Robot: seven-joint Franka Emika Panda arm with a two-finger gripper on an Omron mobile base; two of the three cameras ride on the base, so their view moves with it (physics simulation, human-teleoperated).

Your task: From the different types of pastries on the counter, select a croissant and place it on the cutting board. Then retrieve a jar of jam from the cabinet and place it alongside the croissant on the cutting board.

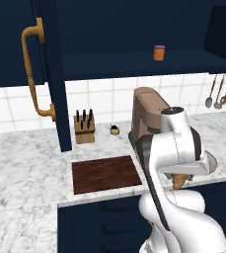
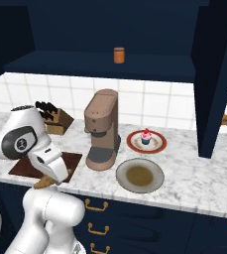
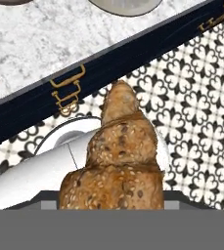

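- Off the front edge of the bench (image 2: pixel 194 183), over the patterned floor (image 3: pixel 191 97), I have the claw (image 3: pixel 114 202) clamped on the croissant (image 3: pixel 116 156); the pastry juts out ahead of the hand camera, seeded and golden-brown.
- From the right base camera I see a brown tip of it poking out beneath the hand, just in front of the cutting board (image 2: pixel 73 161).
- From the left base camera the same board (image 1: pixel 104 174) lies bare on the marble, left of the coffee machine (image 1: pixel 146 116).
- Up on the open cabinet (image 2: pixel 85 30) shelf stands the jar of jam (image 2: pixel 119 55), orange-brown, well apart from everything below.
- The cupcake (image 2: pixel 145 136) sits on a red-rimmed plate (image 2: pixel 135 144) right of the machine, and a beige plate (image 2: pixel 122 173) lies nearer the bench edge.
- A knife block (image 1: pixel 84 128) stands against the tiled wall.
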